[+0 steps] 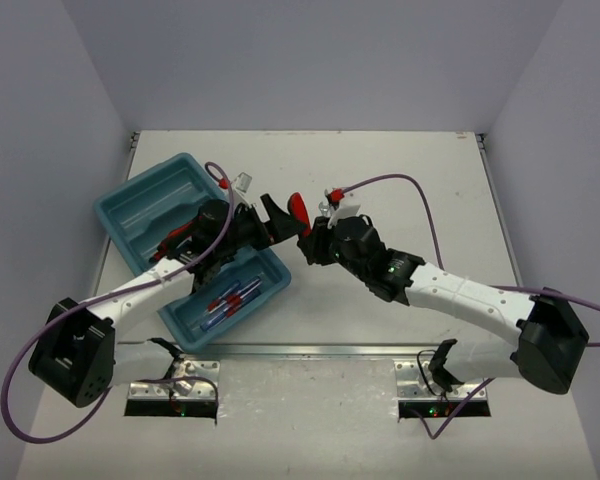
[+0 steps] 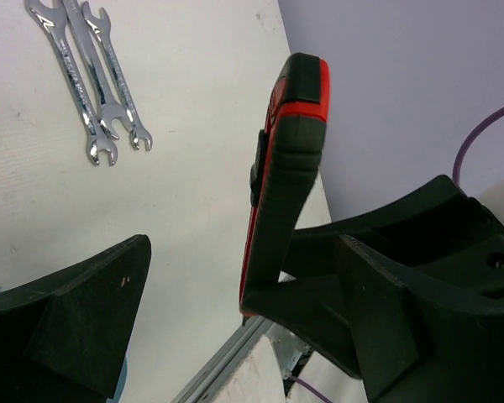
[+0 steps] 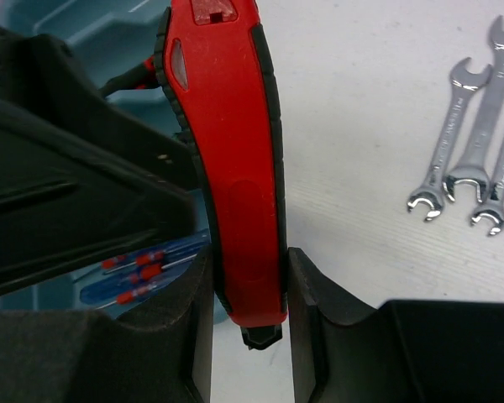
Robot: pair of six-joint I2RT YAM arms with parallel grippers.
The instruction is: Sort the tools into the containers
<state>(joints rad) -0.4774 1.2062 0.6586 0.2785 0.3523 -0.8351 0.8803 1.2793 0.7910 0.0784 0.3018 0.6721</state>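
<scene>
My right gripper (image 1: 308, 243) is shut on the red-and-black utility knife, held above the table just right of the tray. In the right wrist view its two fingers (image 3: 307, 323) clamp the red handle (image 3: 235, 168) on both sides. My left gripper (image 1: 276, 222) is open right beside the utility knife. In the left wrist view (image 2: 235, 336) its fingers (image 2: 76, 323) are spread wide, and the red-and-black handle (image 2: 287, 168) stands between them, close to the right one. Blue-and-red screwdrivers (image 1: 230, 298) lie in the near compartment of the teal tray (image 1: 140, 195).
Three small silver wrenches (image 2: 97, 84) lie side by side on the white table, also in the right wrist view (image 3: 479, 168). The table's metal front edge (image 2: 227, 361) runs below the left gripper. Purple cables loop over both arms.
</scene>
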